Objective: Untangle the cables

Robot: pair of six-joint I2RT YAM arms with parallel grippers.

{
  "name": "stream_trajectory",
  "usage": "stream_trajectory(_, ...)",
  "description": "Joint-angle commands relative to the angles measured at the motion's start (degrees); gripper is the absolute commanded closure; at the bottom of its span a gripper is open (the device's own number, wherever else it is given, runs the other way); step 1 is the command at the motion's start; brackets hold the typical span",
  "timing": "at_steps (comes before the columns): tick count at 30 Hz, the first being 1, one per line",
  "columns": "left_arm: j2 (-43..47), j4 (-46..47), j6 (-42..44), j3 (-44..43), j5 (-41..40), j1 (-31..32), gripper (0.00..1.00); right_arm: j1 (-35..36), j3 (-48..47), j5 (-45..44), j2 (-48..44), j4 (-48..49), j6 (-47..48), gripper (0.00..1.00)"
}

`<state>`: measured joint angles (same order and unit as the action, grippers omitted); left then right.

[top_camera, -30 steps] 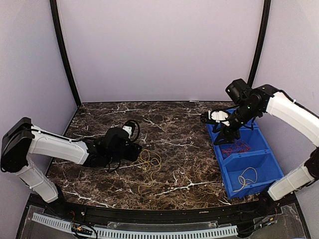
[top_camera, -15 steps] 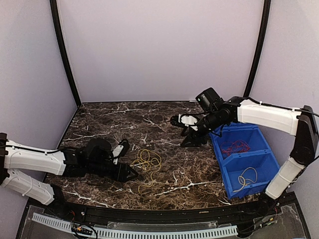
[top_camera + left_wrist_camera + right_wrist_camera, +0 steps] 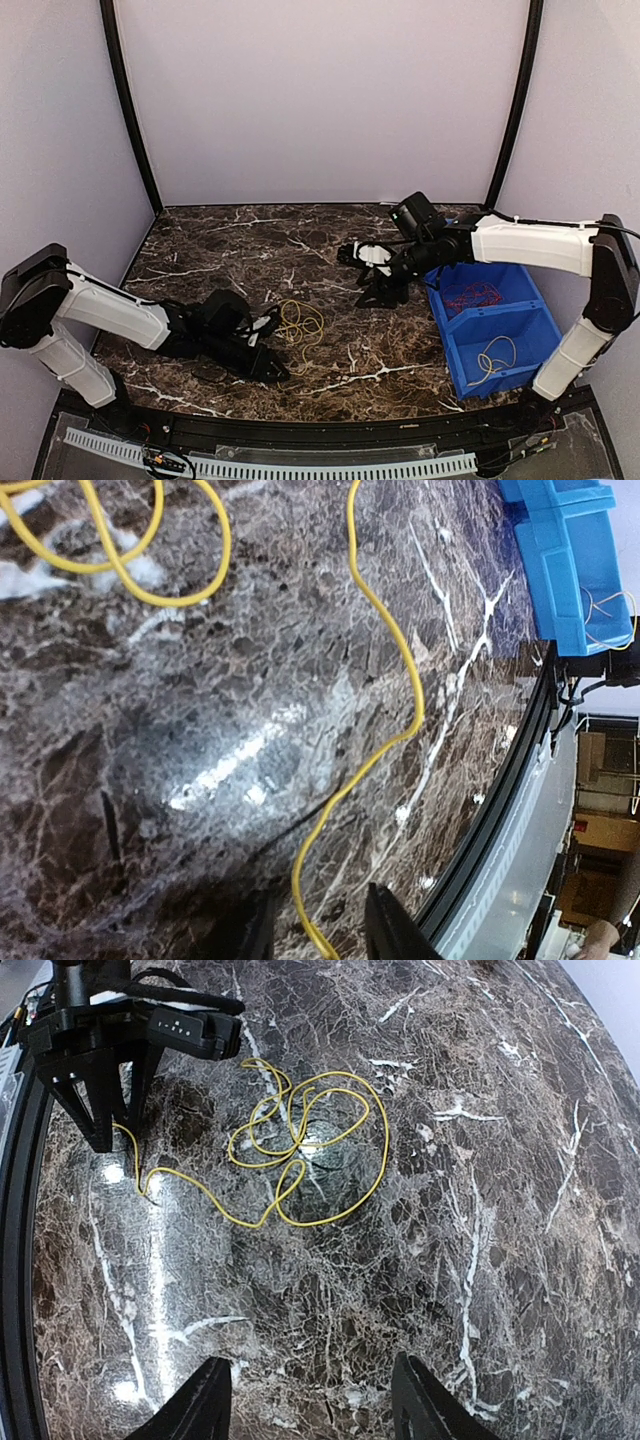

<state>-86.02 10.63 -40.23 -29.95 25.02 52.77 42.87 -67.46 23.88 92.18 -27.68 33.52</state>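
Observation:
A loose yellow cable [image 3: 300,325] lies coiled on the marble table; its tail runs toward the near edge. My left gripper [image 3: 276,370] is low at that tail, and in the left wrist view the yellow cable [image 3: 385,670] passes between my open left gripper's [image 3: 315,932] fingers without being pinched. My right gripper [image 3: 373,293] hovers open and empty right of the coil; its wrist view shows the yellow cable [image 3: 305,1135] ahead of my right gripper [image 3: 310,1405]. Red cables [image 3: 471,297] lie in the blue bin's far compartment, and a pale yellow cable [image 3: 495,358] in its near one.
The blue two-compartment bin [image 3: 520,325] stands at the table's right edge, and its corner shows in the left wrist view [image 3: 560,550]. A black rail [image 3: 320,425] borders the near edge. Grey walls enclose the back and sides.
My right arm swung left from above the bin to over the table. My left gripper moved from beside the coil toward the near edge, onto the cable's tail.

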Motion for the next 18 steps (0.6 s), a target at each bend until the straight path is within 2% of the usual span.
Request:
stream_trajectory(1,-3.2,3.8,-1.9,-1.6,5.0,0.3,0.7,0.5,1.0,0.5,-1.6,3.4,-0.6,0.43)
stream_trajectory(5,-6.0,3.7,-1.9,-3.3,7.4,0.3,0.86,0.5,1.7,0.0,-1.5,4.0,-0.3,0.43)
stream_trajectory(8,-3.8,1.7,-0.5,-3.9,6.2,0.3,0.98,0.5,1.5,1.7,-1.6,3.7,0.4,0.42)
stream_trajectory(12,2.9,-5.4,2.6,-5.4,2.7,0.3,1.0,1.9,0.9,7.6,-1.8,2.4,3.1,0.38)
stream_trajectory(18,12.8,-10.0,5.2,-8.0,-3.8,0.2,1.0,9.1,-0.8,7.9,1.3,3.3,9.7,0.31)
